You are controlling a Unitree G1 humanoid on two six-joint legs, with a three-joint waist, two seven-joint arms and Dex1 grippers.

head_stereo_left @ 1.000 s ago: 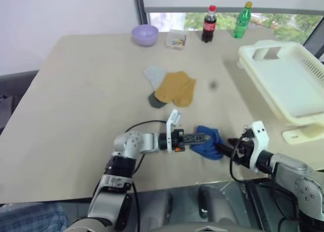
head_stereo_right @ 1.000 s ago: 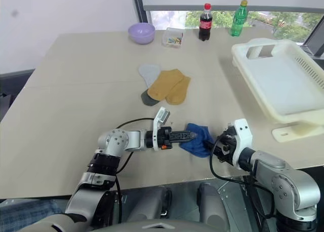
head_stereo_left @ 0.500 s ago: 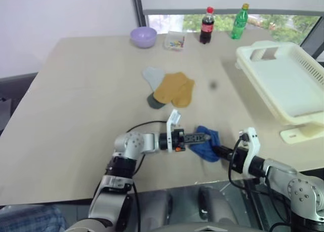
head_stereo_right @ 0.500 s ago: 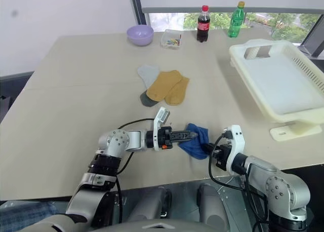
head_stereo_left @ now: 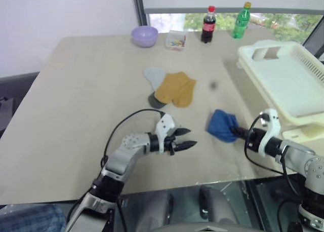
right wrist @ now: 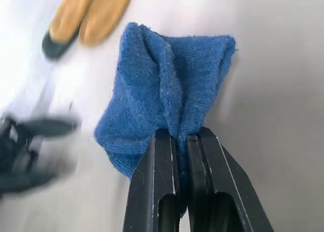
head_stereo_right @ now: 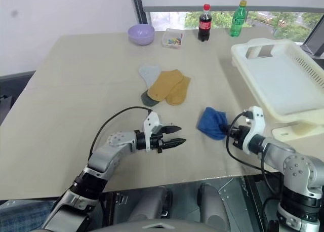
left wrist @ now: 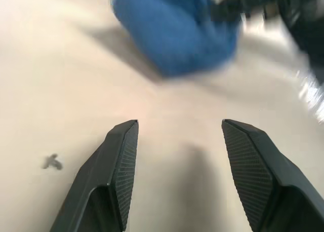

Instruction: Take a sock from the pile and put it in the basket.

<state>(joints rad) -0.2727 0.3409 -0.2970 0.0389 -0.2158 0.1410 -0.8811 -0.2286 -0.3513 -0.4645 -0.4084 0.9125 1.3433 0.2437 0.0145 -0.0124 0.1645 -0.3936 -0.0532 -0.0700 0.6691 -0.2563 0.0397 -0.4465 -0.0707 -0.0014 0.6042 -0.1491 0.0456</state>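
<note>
**Right wrist view: blue sock pinched, ready for the basket**

Right wrist view shows my right hand point(right wrist: 177, 137) clenched on a gathered fold of the royal-blue sock point(right wrist: 164, 95), so the soft knit bunches and hangs from the fingers instead of lying flat. In the left eye view it sits right of centre, between the pile point(head_stereo_left: 169, 88) and the cream basket point(head_stereo_left: 263, 70) at the right edge of the table point(head_stereo_left: 76, 90). My left hand point(head_stereo_left: 185, 139) stands released, empty, at lower centre.
</note>
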